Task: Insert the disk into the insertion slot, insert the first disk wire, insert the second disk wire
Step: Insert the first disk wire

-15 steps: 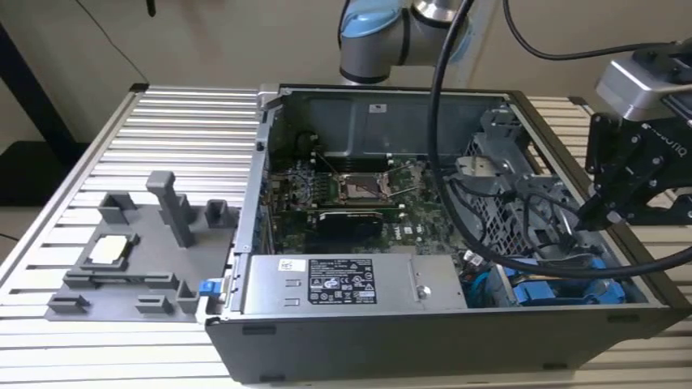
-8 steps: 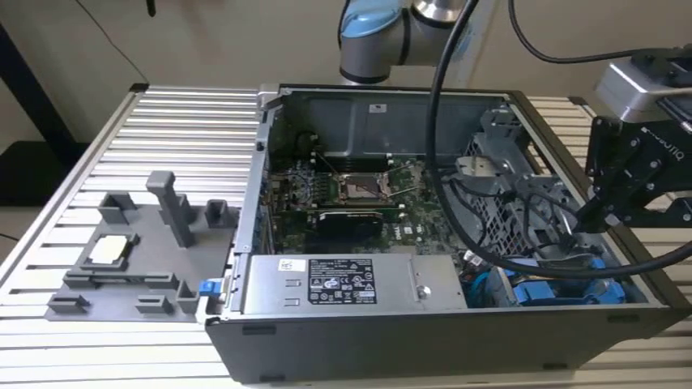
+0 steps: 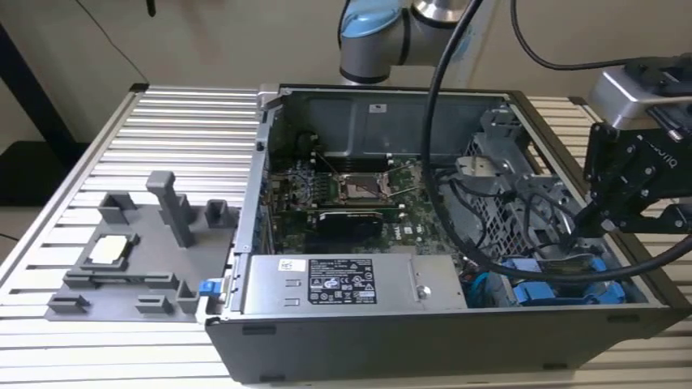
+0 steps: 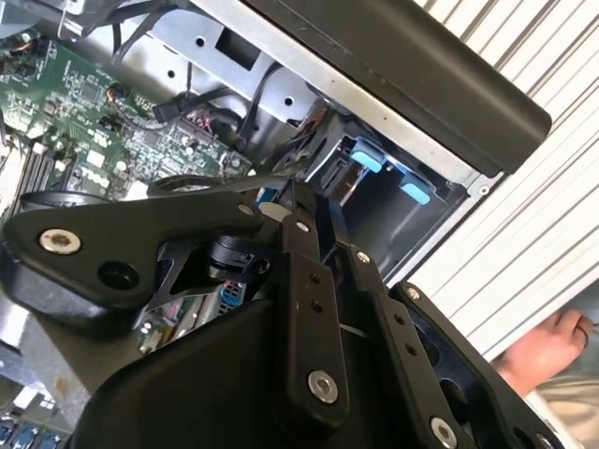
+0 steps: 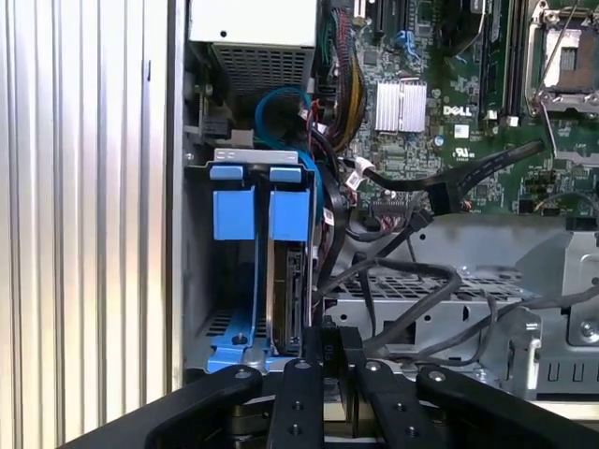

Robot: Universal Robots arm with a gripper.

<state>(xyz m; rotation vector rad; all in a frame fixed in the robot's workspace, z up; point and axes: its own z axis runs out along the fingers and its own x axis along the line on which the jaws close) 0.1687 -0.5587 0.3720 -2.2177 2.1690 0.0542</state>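
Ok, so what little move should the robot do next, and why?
Probably ease the gripper a little closer to the end of the flat silver-grey disk. The disk, in its bright blue plastic carrier, already stands inside the grey sheet-metal slot, and loose black wires lie right beside the gripper.

Grey arm [image 3: 365, 61] with pale-blue joint caps [image 3: 365, 20], black cables [image 3: 436, 121], and black links [image 4: 301, 309] studded with silver screws [image 4: 323, 385].
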